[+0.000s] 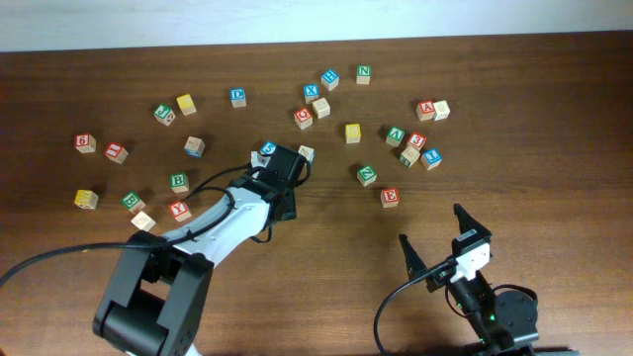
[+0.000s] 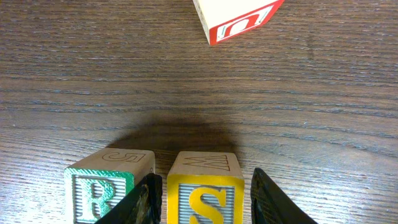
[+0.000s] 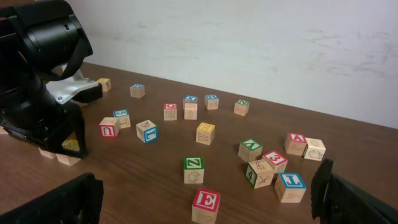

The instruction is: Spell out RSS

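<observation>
Broadly, a dark wooden table (image 1: 554,79) is seen strewn with small lettered cubes. The left arm (image 1: 213,227) is extended toward the middle of it. The right gripper (image 1: 429,222) is parked raised near the front edge, with its fingers spread wide and nothing between them.

The left gripper (image 2: 205,180) is placed around the S cube (image 2: 204,202), one jaw on each side. A thin dark gap is seen at the cube's right side, so the jaws are judged slack rather than clamped. The R cube (image 2: 102,190) is stood just beside the S cube on its left, with a narrow slit between them, and both letters are turned toward the wrist camera.

R and the first S are thus judged placed, and one more S is wanted. The row is laid across the gripper's line of sight, so its open end lies beyond the right jaw. A red-edged cube (image 2: 239,18) is seen straight ahead of the gripper. A yellow-faced cube (image 1: 353,132) is found farther out and to the right of the left gripper. The left arm is judged the nearer to it.
</observation>
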Action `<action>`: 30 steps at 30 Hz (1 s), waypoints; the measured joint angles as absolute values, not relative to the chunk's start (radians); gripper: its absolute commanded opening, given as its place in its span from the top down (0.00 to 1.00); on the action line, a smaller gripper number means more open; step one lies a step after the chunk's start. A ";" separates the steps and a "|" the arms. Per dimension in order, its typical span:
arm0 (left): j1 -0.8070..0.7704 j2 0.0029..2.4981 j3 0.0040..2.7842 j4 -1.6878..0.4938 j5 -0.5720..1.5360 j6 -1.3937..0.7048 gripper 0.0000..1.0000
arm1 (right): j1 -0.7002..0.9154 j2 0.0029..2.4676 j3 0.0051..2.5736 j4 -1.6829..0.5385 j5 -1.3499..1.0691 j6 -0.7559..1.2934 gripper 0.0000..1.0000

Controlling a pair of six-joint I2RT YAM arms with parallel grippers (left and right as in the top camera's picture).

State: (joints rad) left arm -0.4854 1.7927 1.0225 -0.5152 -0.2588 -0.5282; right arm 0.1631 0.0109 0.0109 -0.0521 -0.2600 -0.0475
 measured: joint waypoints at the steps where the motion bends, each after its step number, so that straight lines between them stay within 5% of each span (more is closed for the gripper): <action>1: -0.485 1.793 1.023 -0.515 -0.258 -0.528 0.62 | 0.163 0.011 0.011 -0.052 -0.260 -0.047 0.02; 21: -0.486 1.793 1.023 -0.607 -0.187 -0.529 0.64 | 0.163 0.011 0.011 -0.052 -0.260 -0.048 0.02; 24: -0.486 1.793 1.023 -0.621 -0.183 -0.528 0.78 | 0.163 0.011 0.011 -0.052 -0.260 -0.048 0.02; 25: -0.486 1.793 1.023 -0.635 -0.183 -0.528 1.00 | 0.163 0.011 0.011 -0.052 -0.260 -0.047 0.02; 30: -0.495 1.690 1.025 -0.708 -0.175 -0.532 1.00 | 0.163 0.011 0.011 -0.052 -0.260 -0.048 0.02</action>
